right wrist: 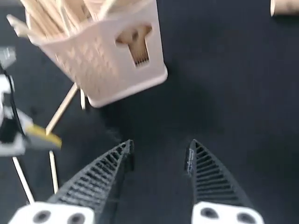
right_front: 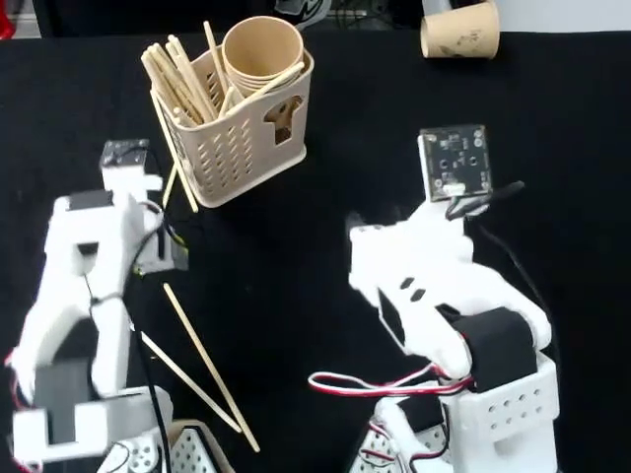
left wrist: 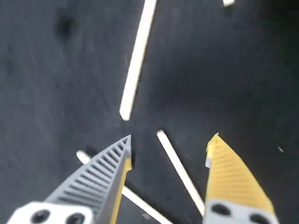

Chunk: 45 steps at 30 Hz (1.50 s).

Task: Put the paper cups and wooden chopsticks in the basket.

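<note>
A beige slotted basket (right_front: pixel 246 138) stands at the back of the black table, holding stacked paper cups (right_front: pixel 261 51) and several wooden chopsticks (right_front: pixel 177 74). One paper cup (right_front: pixel 459 32) lies on its side at the far right. Two chopsticks (right_front: pixel 202 357) lie loose on the cloth near the front left. My left gripper (left wrist: pixel 171 137) hangs open just above the cloth, with the end of a chopstick (left wrist: pixel 180 170) between its fingers and another chopstick (left wrist: pixel 137 60) beyond them. My right gripper (right wrist: pixel 159 149) is open and empty, facing the basket (right wrist: pixel 117 60) from a short way off.
More chopsticks (right_front: pixel 175 163) lean against the basket's left side. The left arm (right_front: pixel 89 296) stands at the front left and the right arm (right_front: pixel 444 296) at the front right. A white perforated object (right_front: pixel 192 448) sits at the front edge. Bare black cloth lies between the arms.
</note>
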Each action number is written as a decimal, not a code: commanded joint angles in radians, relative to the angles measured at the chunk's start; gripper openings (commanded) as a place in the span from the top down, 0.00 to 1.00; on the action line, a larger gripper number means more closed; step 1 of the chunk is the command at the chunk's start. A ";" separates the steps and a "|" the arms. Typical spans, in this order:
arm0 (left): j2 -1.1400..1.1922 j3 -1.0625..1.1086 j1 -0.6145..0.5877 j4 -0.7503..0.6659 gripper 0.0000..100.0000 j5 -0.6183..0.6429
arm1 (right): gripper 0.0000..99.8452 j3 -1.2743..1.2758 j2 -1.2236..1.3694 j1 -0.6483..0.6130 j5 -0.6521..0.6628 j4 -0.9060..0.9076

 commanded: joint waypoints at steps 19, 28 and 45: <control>0.307 -0.292 -0.002 -0.005 0.97 -0.296 | 0.81 0.246 -0.070 -0.482 0.020 0.071; -0.206 0.008 -0.111 -0.005 0.97 -0.290 | 0.81 0.495 0.154 -0.740 -0.066 -0.339; -0.592 0.114 -0.447 0.115 0.97 -0.379 | 0.81 0.168 1.049 -0.896 -0.213 -0.717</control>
